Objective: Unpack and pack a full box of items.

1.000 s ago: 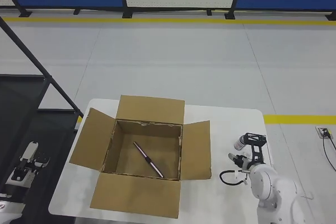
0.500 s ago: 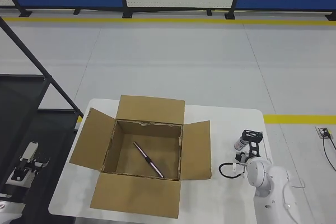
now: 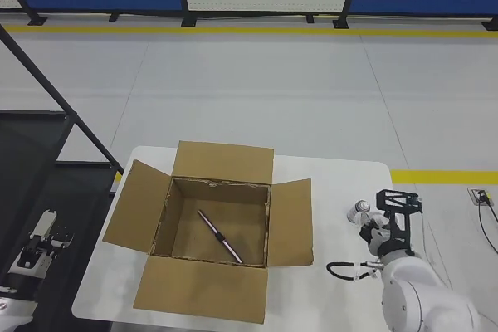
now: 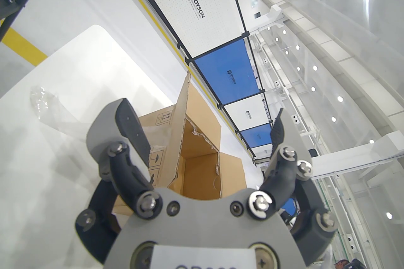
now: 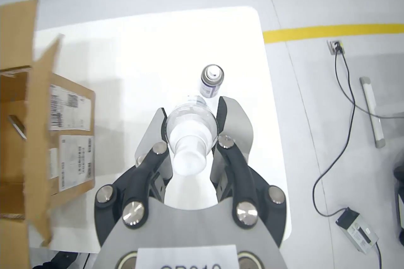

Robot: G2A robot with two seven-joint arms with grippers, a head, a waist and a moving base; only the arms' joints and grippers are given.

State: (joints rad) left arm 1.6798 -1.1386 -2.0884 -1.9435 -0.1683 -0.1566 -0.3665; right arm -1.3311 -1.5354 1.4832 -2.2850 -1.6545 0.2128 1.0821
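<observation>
Right gripper (image 5: pixel 193 119), left gripper (image 4: pixel 202 122): grey plates, black linkages, silver screws, white labels. Arm (image 3: pixel 415 295) white, with a black cable (image 3: pixel 344 269).

We count one cardboard box (image 3: pixel 224 159) with four open flaps. One slim pen-like stick (image 3: pixel 220 236). One clear bottle (image 5: pixel 191 125). One small spray can (image 5: pixel 212 81). One crumpled sheet of clear plastic (image 4: pixel 41 100). One white table (image 3: pixel 340 178). Two grippers: left gripper (image 4: pixel 202 120), right gripper (image 5: pixel 192 109). On the floor we get one grey bar (image 5: pixel 372 112), one small power box (image 5: pixel 358 229) and one socket plate (image 5: pixel 336 46). We can't tell the cable count.
</observation>
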